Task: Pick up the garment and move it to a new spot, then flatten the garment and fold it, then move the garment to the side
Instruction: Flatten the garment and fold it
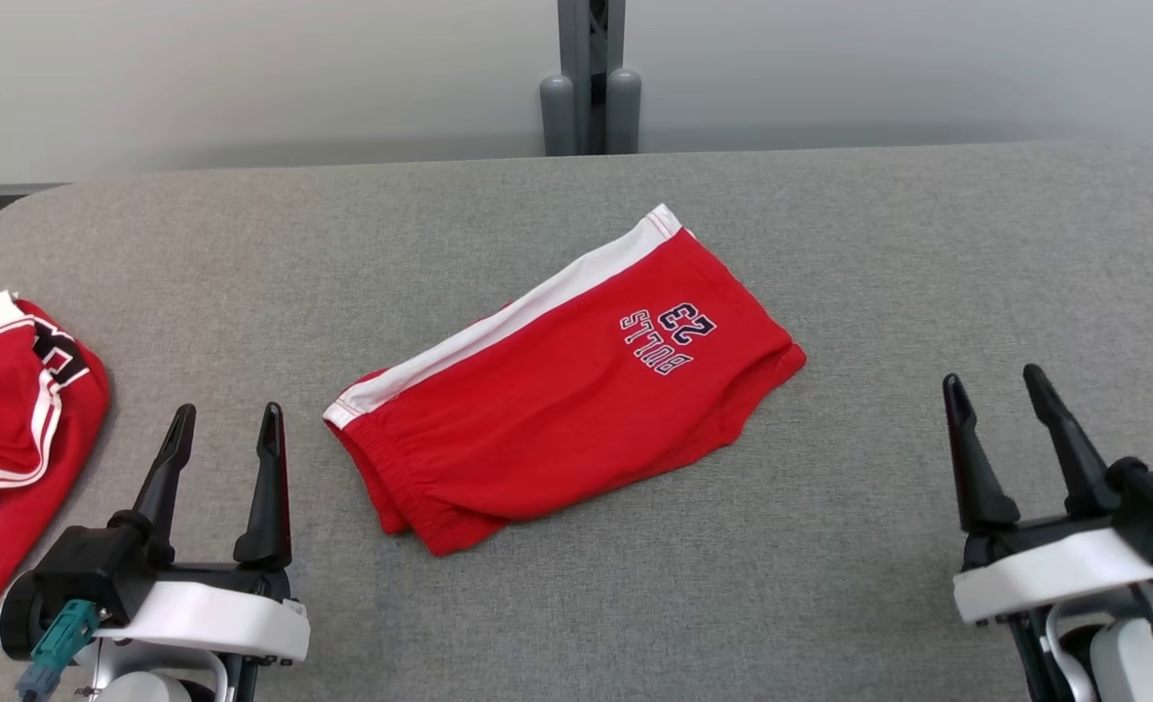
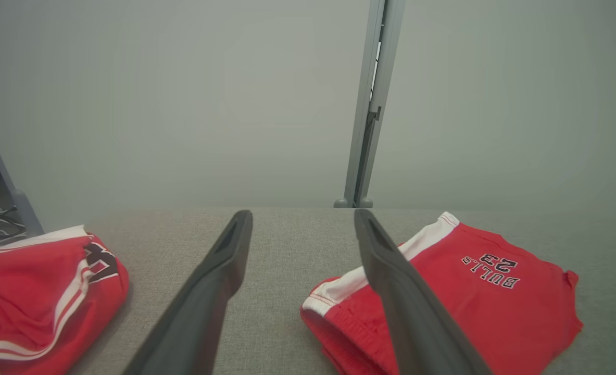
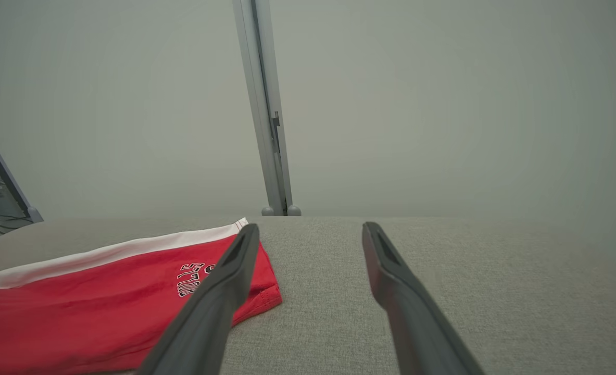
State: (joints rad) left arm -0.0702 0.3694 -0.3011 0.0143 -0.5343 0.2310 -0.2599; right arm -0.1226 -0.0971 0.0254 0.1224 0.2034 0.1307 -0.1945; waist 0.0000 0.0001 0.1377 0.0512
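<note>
The red shorts (image 1: 557,390) lie flat in the middle of the grey surface (image 1: 829,565), set at a slant, with the white side stripe toward the far edge. The dark lettering, BULLS 23, reads upside down from the robot's side. They look folded in half, leg over leg, though the layers are hard to make out. The left end effector (image 1: 229,409) sits near the waistband, fingers spread wide, holding nothing. The right end effector (image 1: 993,376) stands well off to the right of the hem, also spread and empty. A second garment (image 1: 11,439), red with white stripes, lies bunched at the surface's left edge. A grey post (image 1: 591,78) rises behind.
</note>
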